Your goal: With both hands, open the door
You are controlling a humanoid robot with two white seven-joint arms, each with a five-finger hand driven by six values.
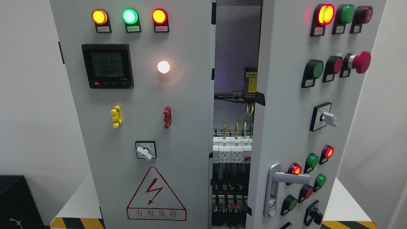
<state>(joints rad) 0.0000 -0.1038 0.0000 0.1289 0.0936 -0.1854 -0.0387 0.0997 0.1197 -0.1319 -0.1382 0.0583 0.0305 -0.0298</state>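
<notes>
One view only, head cam. Neither robot hand is in frame, so I can't tell whether fingers are open, curled or holding anything.

Cabinet has two doors. Left door (140, 121) looks shut flush: indicator lamps up top, meter (107, 66), rotary switch (145, 150), shock-warning triangle (156, 194) low down. Right door (318, 127) is already ajar, its free edge swung out toward the camera, leaving a gap (233, 127) that shows breakers (231, 149) and wiring inside. Lever handle (279, 184) sits low on the right door near that free edge, nothing touching it.

My read: door is unlatched and partly open, the swing is unfinished. Next move likely needs a hand brought in to the handle or the free edge, then a pull outward along the hinge arc, keeping clear of the mushroom stop button (361, 62) and the other pushbuttons.
</notes>
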